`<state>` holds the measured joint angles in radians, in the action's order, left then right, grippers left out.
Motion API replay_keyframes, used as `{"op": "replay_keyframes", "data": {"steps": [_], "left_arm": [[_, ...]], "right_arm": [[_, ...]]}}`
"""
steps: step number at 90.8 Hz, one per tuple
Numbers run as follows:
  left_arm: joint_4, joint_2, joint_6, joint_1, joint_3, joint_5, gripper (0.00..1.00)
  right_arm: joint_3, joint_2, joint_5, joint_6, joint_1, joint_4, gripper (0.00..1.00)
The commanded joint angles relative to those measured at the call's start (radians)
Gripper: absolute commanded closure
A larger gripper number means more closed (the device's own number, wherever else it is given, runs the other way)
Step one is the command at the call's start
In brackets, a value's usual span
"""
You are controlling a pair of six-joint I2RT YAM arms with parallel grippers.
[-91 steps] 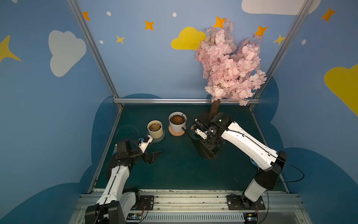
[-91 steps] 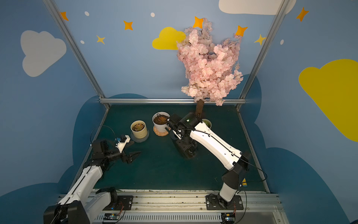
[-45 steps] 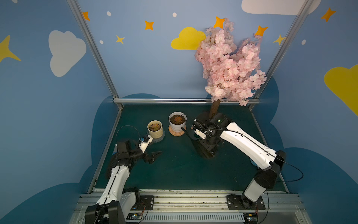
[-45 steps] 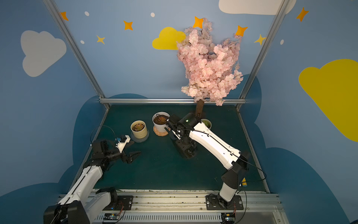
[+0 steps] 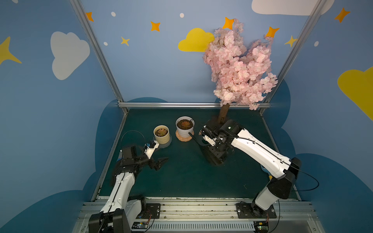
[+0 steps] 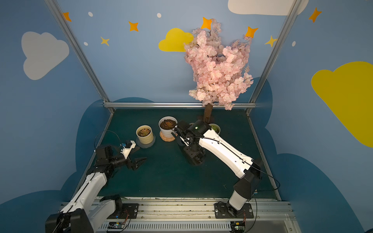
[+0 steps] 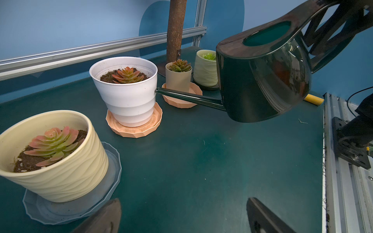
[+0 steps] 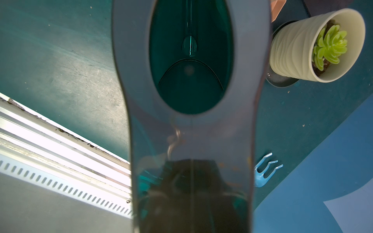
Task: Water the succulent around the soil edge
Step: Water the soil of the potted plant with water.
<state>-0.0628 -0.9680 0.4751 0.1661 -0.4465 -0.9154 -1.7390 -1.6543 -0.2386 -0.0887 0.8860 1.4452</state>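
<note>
Watering can edged nearer white pot, handle gripped by right hand

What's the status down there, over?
Left gripper open, empty. Right gripper shut on can. Spout beside white pot, below rim; needs lifting.
</note>
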Motion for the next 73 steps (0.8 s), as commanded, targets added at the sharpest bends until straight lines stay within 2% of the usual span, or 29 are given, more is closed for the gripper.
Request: {"op": "replay_keyframes", "data": {"steps": [1, 73], "left_arm": [[-0.019, 0.003, 0.013, -0.005, 0.003, -0.005, 0.0], [-0.011, -0.002, 0.014, -0.01, 0.009, 0.002, 0.0]], "right_arm": [[0.03, 0.07, -0.009, 0.007, -0.001, -0.079, 1.0], [0.34, 0.353, 0.039, 0.036, -0.004, -0.429, 1.0]]}}
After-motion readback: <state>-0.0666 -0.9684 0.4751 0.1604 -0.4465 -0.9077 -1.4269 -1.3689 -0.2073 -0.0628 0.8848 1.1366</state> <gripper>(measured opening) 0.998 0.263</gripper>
